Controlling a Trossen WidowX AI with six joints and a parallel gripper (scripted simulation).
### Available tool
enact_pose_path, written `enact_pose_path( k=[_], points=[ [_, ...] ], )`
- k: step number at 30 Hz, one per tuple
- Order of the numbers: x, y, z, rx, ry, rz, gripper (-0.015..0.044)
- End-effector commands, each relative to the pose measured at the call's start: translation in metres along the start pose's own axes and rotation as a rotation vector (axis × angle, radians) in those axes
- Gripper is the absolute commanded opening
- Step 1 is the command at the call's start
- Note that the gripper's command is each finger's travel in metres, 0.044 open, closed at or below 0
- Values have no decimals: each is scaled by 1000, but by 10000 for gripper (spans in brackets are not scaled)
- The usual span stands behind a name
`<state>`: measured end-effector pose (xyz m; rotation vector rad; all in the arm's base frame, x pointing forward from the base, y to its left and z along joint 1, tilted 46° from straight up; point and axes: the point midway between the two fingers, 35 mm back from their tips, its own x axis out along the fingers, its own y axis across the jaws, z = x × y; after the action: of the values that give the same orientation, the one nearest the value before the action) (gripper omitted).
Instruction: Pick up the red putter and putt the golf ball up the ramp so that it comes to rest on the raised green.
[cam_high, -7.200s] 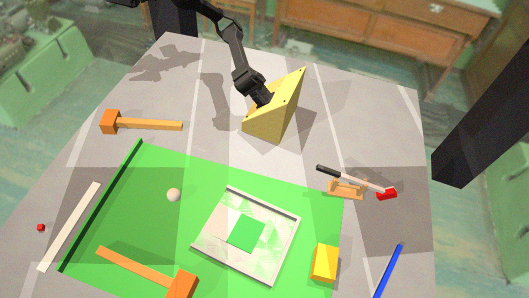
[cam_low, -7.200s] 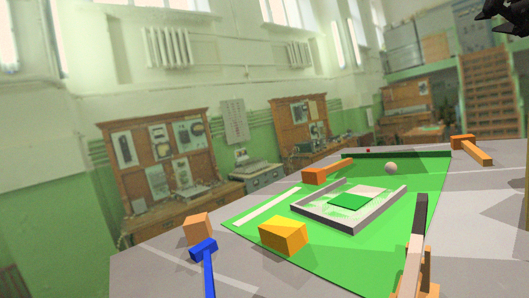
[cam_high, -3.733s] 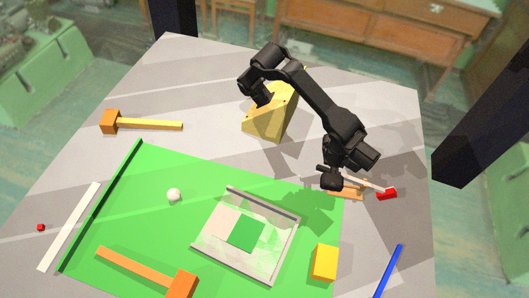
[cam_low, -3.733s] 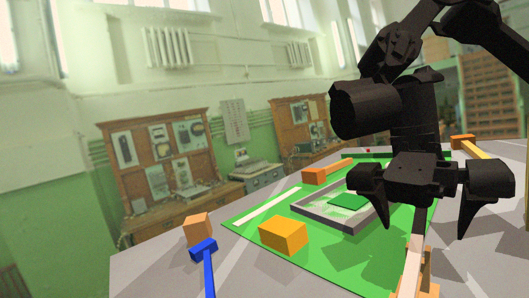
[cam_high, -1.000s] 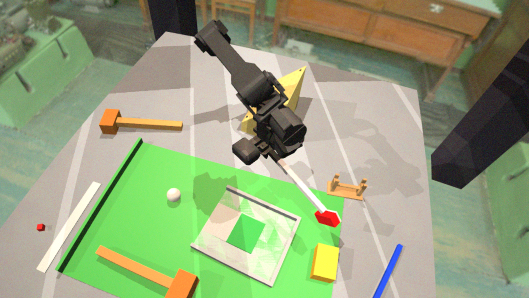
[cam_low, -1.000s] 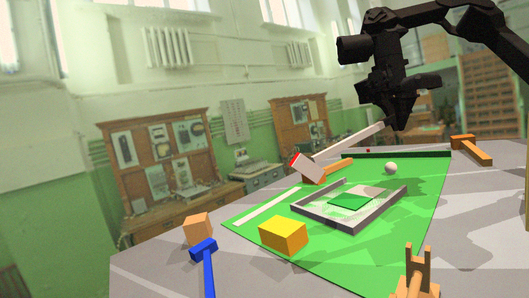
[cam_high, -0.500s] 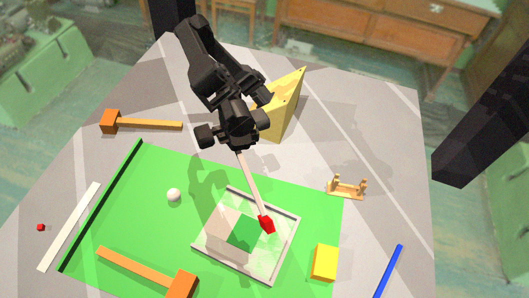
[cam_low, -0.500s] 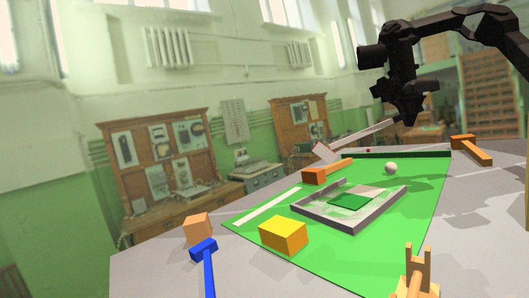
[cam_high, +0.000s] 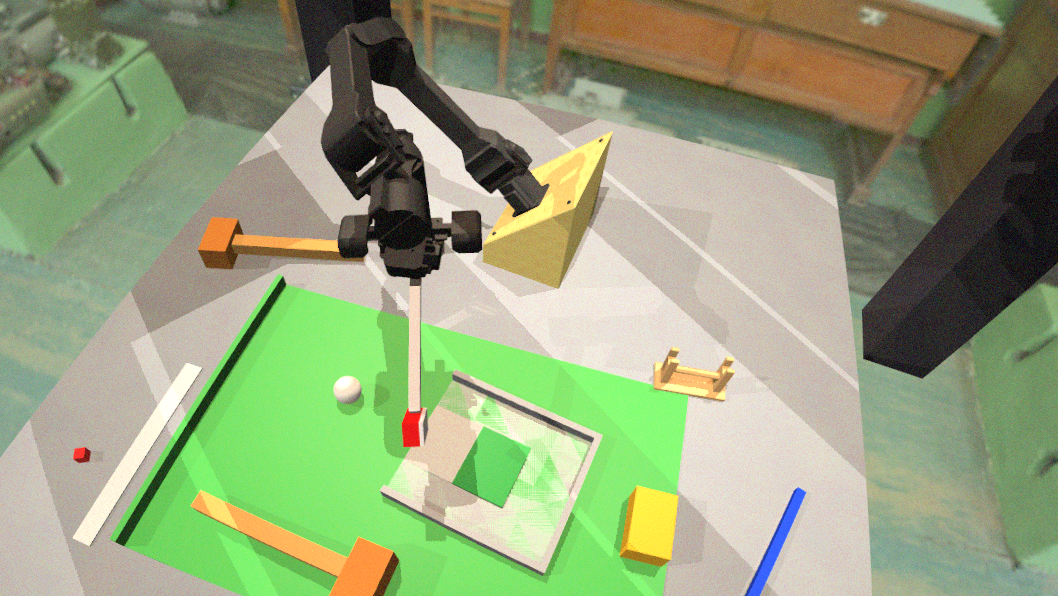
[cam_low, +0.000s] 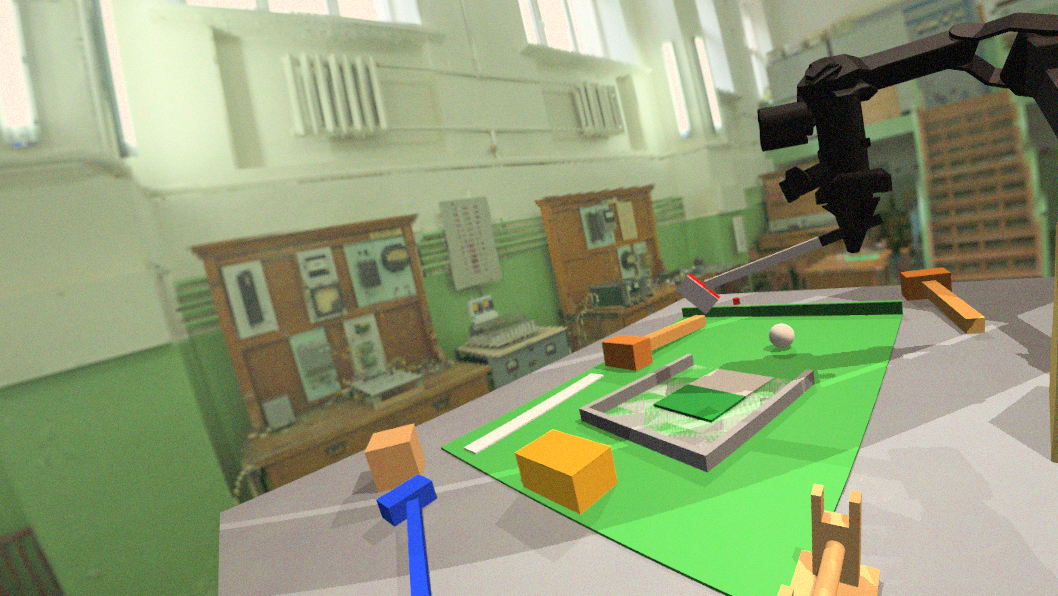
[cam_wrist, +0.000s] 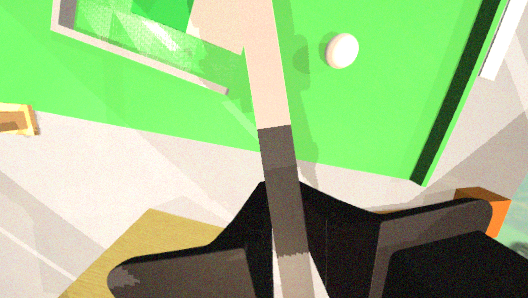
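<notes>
My gripper (cam_high: 414, 275) (cam_low: 853, 245) is shut on the dark grip of the red putter and holds it in the air. The putter's pale shaft (cam_high: 414, 347) (cam_low: 769, 262) (cam_wrist: 268, 85) slants down to its red and white head (cam_high: 412, 428) (cam_low: 699, 293), which hangs above the mat. In the top view the head appears near the ramp's lower edge. The white golf ball (cam_high: 347, 389) (cam_low: 781, 336) (cam_wrist: 342, 51) sits on the green mat (cam_high: 296, 347), left of the head in that view. The darker raised green (cam_high: 492, 466) (cam_low: 701, 402) (cam_wrist: 167, 11) lies beside the pale ramp (cam_high: 446, 442) (cam_low: 740, 380), within low grey walls.
Orange mallets (cam_high: 219, 242) (cam_high: 364, 566) lie behind and at the front of the mat. A yellow block (cam_high: 649, 524) (cam_low: 566, 470), wooden stand (cam_high: 692, 383) and blue club (cam_high: 775, 540) (cam_low: 418, 547) are at the right. A dark rail (cam_high: 203, 407) edges the left; a yellow wedge (cam_high: 533, 244) stands behind.
</notes>
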<state>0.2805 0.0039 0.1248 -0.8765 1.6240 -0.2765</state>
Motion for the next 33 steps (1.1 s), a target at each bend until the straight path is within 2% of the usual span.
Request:
enact_pose_path(
  k=[1, 19, 26, 33],
  points=[
    [0, -15, -15, 85, -10, -10, 0],
    [18, -64, -98, 491, 15, -70, 0],
    [23, -66, -101, 507, 16, -72, 0],
    [48, -67, -102, 507, 15, -72, 0]
  ],
)
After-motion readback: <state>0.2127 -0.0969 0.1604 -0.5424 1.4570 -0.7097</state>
